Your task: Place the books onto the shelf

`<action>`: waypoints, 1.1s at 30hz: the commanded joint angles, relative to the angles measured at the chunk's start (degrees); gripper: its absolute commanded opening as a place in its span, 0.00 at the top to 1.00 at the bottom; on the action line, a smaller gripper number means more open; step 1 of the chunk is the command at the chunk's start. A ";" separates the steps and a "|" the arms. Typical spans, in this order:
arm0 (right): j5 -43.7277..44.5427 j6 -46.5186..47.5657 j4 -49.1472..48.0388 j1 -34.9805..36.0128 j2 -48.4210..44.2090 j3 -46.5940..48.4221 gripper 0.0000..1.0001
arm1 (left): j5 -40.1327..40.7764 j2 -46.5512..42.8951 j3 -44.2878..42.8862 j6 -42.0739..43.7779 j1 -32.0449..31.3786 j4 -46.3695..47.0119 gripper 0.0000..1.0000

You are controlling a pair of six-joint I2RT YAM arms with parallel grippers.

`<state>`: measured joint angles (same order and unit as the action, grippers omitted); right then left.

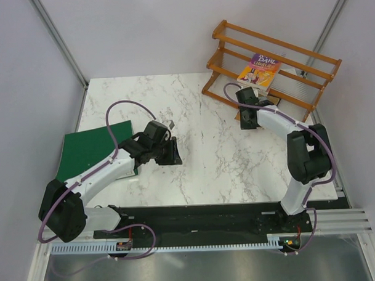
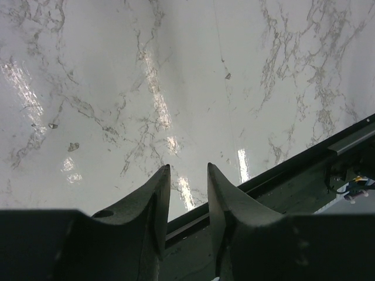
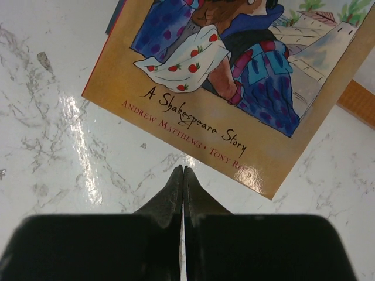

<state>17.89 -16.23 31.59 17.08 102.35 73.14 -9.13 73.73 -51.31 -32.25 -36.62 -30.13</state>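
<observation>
Right fingers (image 3: 173, 193) pressed shut, empty, at the tan book (image 3: 234, 82) partly in the shelf — I should keep them shut and push its near edge further in; left fingers (image 2: 153, 199) part-open, empty.

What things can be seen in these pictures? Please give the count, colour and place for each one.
shelf: one, orange-brown wood, far right of table
purple-and-yellow book: one, leaning on the shelf
tan book: one, partly in the shelf, near end sticking out over the lower front rail
book underneath: one, only a blue-and-red edge shows
green binder: one, flat at the table's left edge
table: one, white marble
left gripper: black, open, empty, above bare table
right gripper: black, shut, empty, just short of the tan book
</observation>
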 commanded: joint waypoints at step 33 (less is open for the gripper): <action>15.24 -1.61 -9.27 5.94 0.22 -1.60 1.00 | 0.60 -1.93 1.30 -0.01 -0.82 1.04 0.63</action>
<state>32.97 -18.17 24.99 22.28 103.55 70.67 -9.13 73.71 -50.54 -32.25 -37.06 -30.11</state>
